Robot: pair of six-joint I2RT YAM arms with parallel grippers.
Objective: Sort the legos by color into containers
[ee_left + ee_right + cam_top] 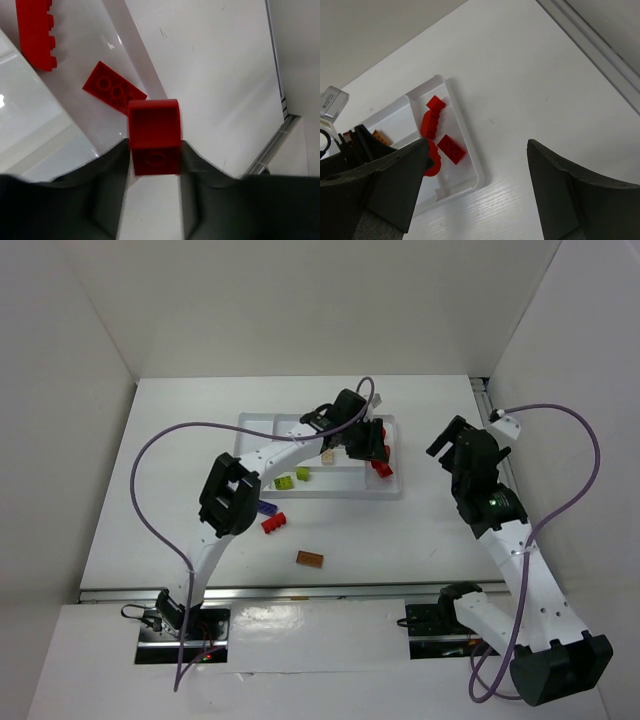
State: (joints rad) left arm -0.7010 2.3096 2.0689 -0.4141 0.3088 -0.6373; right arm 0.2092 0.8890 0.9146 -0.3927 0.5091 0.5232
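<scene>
My left gripper [366, 443] reaches over the right end of the white tray [252, 422]. It is opening around a red lego [153, 131] with a rounded top, above the rightmost compartment. In that compartment lie a flat red brick [114, 93] and a long red brick [36, 30]; they also show in the right wrist view [451, 149]. Two yellow-green bricks [285, 481] and a tan one [326, 454] lie in other slots. A red [274, 524], a dark blue [266, 507] and an orange-brown brick [309, 559] lie on the table. My right gripper [452, 443] is open and empty, right of the tray.
The tray's right rim [470, 165] lies just left of my right gripper [477, 145]. White walls enclose the table on the left, back and right. A metal rail [300, 592] runs along the near edge.
</scene>
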